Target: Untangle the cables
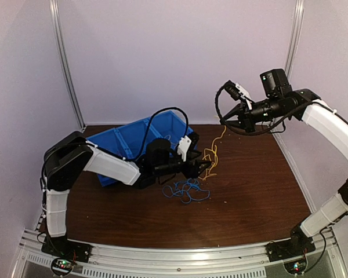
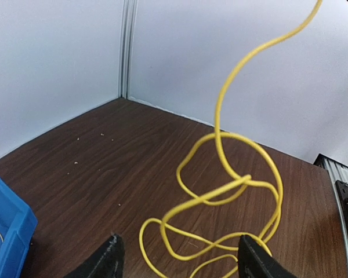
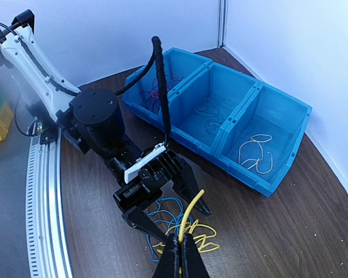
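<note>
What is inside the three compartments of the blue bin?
Each compartment of the blue bin holds thin wires: reddish ones in the end nearest the left arm, pale loops at the other end. The black arm cable covers part of the reddish bunch.
</note>
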Controlling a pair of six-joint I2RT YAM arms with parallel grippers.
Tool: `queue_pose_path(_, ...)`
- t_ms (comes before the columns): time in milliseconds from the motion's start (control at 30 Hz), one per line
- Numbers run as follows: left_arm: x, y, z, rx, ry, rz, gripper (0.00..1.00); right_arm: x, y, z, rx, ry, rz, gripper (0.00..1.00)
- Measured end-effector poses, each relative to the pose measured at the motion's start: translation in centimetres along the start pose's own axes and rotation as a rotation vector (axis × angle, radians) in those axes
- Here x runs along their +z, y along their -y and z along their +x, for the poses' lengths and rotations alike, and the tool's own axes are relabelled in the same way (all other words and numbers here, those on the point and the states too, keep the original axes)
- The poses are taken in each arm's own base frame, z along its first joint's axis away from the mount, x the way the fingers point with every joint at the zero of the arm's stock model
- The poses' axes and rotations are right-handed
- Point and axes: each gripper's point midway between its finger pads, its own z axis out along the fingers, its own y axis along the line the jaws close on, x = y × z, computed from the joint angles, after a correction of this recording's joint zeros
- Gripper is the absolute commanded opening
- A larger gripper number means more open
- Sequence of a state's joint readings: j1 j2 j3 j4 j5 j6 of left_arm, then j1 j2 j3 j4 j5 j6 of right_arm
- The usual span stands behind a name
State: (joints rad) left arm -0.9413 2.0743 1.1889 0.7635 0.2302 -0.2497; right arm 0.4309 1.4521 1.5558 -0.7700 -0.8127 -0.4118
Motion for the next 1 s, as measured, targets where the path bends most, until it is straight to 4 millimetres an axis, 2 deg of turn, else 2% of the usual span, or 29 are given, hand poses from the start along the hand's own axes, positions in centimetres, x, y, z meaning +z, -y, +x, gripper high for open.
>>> queue_pose_path(267, 1.7, -0.5, -1.7, -0.027, 0.064, 0.037, 0.25, 0.0, 0.0, 0.2, 0.004, -0.005, -0.001, 0.00)
queue_pose_path(467, 1.9, -1.6, 0.3, -0.071, 0.035, 0.042, 0.04, -0.2, 0.1, -0.1, 0.000, -0.003, 0.009, 0.00)
queue_pose_path(600, 1.3, -1.5, 1.8, -0.099, 0.013, 0.055, 0.00, -1.9, 1.2, -2.4, -0.019, 0.043, 0.067, 0.00)
queue_pose_path(800, -0.6, -1.1, 6.3, -0.169, -0.068, 0.063, 0.00, -7.1, 4.2, -7.3, -0.083, 0.177, 0.257, 0.00)
queue_pose_path(867, -1.0, -1.0, 7.3, -0.185, -0.089, 0.060, 0.00, -8.9, 4.2, -9.0, -0.114, 0.220, 0.304, 0.00)
queue_pose_path(1000, -1.4, -1.0, 8.0, -0.199, -0.103, 0.059, 0.00, -11.2, 3.5, -11.6, -0.165, 0.287, 0.351, 0.00)
